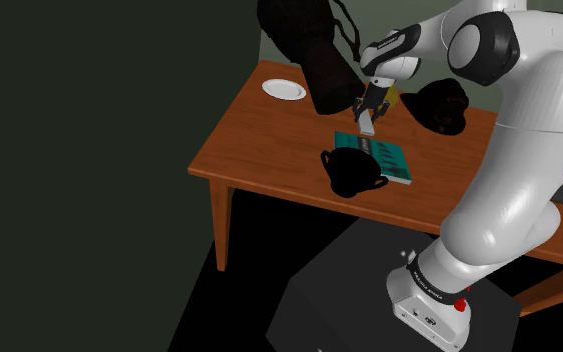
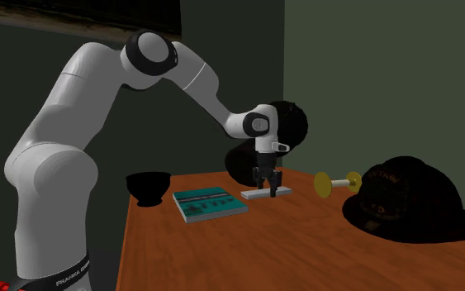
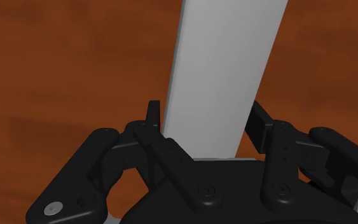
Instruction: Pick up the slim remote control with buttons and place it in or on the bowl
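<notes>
So, the shoulder view catches a white plate (image 1: 284, 89) on the bench (image 1: 259, 140); the wrist view has the jaws open around the grey remote (image 3: 225, 70).

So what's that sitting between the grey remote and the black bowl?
A teal book, lying flat between remote and bowl, seen in the second exterior view.

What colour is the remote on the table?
The remote is plain light grey, with no buttons visible, best seen in the wrist view.
</notes>
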